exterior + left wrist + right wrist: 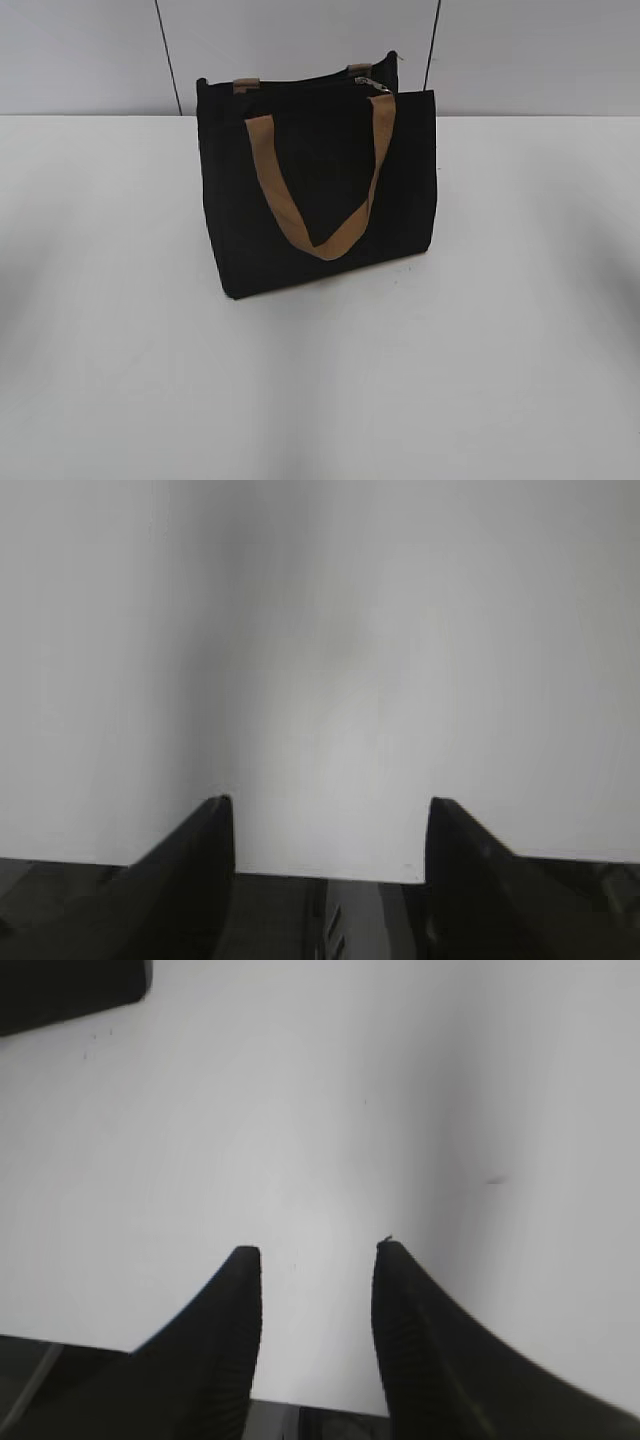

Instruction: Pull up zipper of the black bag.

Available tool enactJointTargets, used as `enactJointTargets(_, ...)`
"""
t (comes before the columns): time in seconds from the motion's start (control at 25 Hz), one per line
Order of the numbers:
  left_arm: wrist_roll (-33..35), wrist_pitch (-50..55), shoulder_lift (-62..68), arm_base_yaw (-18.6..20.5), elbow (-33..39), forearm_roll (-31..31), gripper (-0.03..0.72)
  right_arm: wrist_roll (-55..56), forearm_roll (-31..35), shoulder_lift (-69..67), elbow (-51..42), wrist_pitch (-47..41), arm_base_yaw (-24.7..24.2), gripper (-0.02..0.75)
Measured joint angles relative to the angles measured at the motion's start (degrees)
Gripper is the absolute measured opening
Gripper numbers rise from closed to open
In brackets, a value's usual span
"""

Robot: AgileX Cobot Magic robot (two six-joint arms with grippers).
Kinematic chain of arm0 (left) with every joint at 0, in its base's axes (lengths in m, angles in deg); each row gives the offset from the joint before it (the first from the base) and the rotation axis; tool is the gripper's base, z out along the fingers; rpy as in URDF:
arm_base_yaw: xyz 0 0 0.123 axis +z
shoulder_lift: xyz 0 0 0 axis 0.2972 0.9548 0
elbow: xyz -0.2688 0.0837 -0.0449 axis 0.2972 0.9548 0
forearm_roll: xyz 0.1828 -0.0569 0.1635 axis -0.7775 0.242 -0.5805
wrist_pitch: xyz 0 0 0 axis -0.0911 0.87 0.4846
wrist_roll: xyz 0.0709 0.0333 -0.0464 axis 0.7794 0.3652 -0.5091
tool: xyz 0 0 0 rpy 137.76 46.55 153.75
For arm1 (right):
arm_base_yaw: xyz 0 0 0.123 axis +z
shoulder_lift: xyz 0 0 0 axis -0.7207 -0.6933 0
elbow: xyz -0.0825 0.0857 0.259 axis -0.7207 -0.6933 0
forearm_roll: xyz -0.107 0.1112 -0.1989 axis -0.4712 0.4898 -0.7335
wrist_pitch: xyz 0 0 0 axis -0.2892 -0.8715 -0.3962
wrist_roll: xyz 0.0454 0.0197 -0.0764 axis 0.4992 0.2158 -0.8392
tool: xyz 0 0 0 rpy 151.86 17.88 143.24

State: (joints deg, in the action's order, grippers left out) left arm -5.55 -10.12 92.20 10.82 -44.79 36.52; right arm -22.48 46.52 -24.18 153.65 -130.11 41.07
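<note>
- Nearest the exterior camera lies bare white table, with soft grey shadows at its left and right edges; neither arm shows in this view.
- Farther back, near the middle of the table, stands the black bag, upright and turned slightly, resting on its base.
- One tan strap handle hangs down the bag's front face in a loose V; the ends of a second tan strap peek up at the far top edge.
- Along the bag's top edge runs the zipper, with its shiny silver pull tab sitting at the right end, near the right end of the front strap.
- Left gripper, seen from its wrist camera, hovers over plain table with its two dark fingers spread wide and nothing between them.
- Right gripper, in its own wrist view, also has its ribbed fingers parted, though by a narrower gap, and holds nothing.
- A dark corner, probably the bag, shows at the upper left of the right wrist view, well apart from those fingers.
</note>
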Motion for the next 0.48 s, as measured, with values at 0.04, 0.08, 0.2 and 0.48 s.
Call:
enactJointTargets(0.04,0.6,1.1,-0.7,0.0,0.0,0.9,0.451,0.0,0.0,2.2,-2.5,0.0,0.0,0.285)
enactJointTargets(0.08,0.9,1.7,-1.5,0.0,0.1,2.0,0.45,0.0,0.0,4.7,-4.8,0.0,0.0,0.285)
enactJointTargets(0.2,1.3,2.0,-6.7,0.0,2.1,3.3,0.449,0.1,0.1,12.5,-12.4,-0.2,0.0,0.285)
enactJointTargets(0.48,1.4,2.5,-25.0,0.0,10.8,2.3,0.449,0.2,0.2,32.5,-27.6,-0.4,0.0,0.285)
